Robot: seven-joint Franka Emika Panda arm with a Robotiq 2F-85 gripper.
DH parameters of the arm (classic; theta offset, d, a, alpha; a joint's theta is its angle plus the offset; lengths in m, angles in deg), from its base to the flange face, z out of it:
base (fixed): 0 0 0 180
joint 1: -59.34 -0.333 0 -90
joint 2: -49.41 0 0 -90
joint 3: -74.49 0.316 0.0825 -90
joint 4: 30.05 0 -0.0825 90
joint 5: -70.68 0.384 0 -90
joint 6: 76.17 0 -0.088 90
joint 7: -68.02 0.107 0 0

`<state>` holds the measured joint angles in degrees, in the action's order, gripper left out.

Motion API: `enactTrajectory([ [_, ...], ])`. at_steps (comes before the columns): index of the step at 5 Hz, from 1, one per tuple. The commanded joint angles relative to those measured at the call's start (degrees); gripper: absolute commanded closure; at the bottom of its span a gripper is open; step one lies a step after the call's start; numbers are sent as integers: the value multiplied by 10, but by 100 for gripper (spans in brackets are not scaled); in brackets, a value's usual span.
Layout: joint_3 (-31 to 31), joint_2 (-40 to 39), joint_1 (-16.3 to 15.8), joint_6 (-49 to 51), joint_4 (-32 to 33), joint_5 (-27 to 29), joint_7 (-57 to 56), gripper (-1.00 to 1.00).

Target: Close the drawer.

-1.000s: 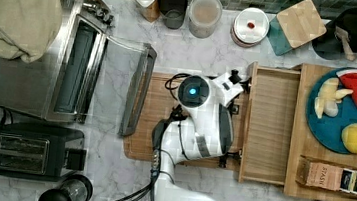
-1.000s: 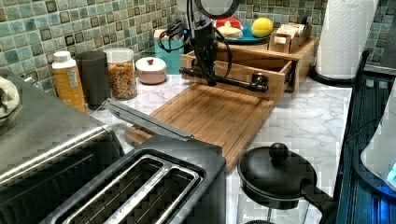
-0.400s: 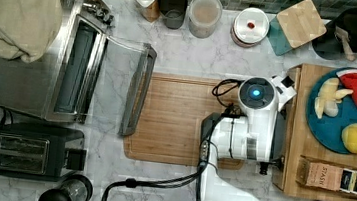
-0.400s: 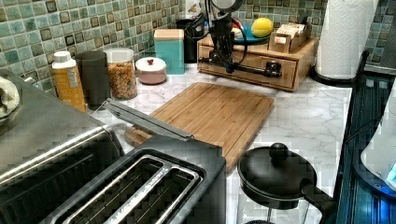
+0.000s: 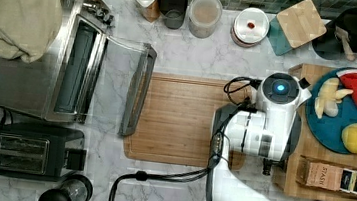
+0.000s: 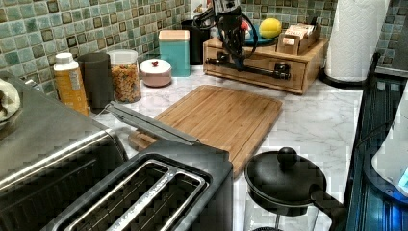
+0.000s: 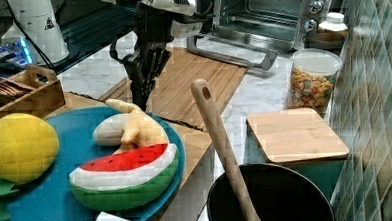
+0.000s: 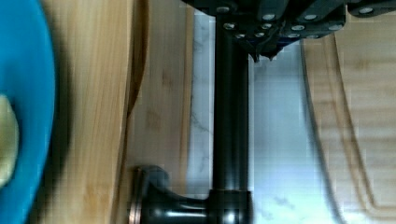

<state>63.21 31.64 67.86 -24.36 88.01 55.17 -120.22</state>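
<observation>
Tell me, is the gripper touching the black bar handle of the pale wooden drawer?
Touching. In the wrist view the gripper sits directly on the black bar handle of the pale wooden drawer.

Drawer (image 5: 280,166) front under arm

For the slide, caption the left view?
Gripper at the black bar handle of the drawer, pushed flush into its wooden stand.

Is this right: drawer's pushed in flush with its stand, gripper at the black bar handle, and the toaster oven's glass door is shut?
Not quite. The drawer is flush with its stand and the gripper is at the black bar handle, but the toaster oven's glass door is open, folded down flat, as the top view shows.
</observation>
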Motion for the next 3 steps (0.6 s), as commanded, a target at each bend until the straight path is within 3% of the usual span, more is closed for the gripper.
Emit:
enactTrajectory([
  [1, -55, 10, 92, 52, -122, 33, -64, 100],
  [3, -58, 10, 89, 52, -122, 33, -64, 100],
])
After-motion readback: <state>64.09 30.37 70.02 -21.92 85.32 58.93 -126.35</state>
